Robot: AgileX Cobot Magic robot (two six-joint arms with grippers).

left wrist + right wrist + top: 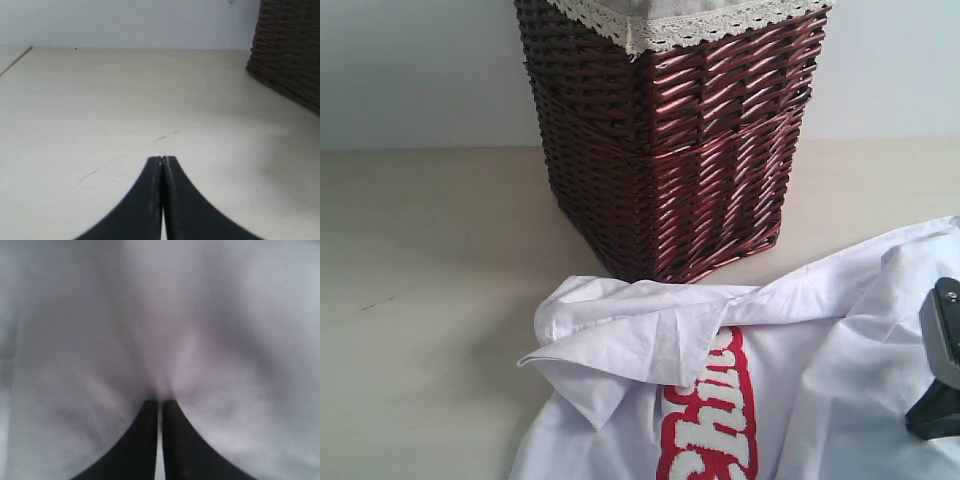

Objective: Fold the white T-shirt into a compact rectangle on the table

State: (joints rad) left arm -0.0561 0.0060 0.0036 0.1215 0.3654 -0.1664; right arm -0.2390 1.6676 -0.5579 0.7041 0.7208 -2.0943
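Evidently the white T-shirt (800, 330) lies rumpled on the counter (420, 300), just beside the wicker basket (670, 150). The right fingers (146, 440) are pinched together on a pucker of its cloth, likely to draw a fold. The left fingers (150, 200), closed and empty, hang over the counter apart from it.

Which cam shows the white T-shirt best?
Exterior view: the white T-shirt lies crumpled in front of the basket, red-outlined lettering visible. Right wrist view shows only blurred white cloth at the right pincer; left wrist view shows none.
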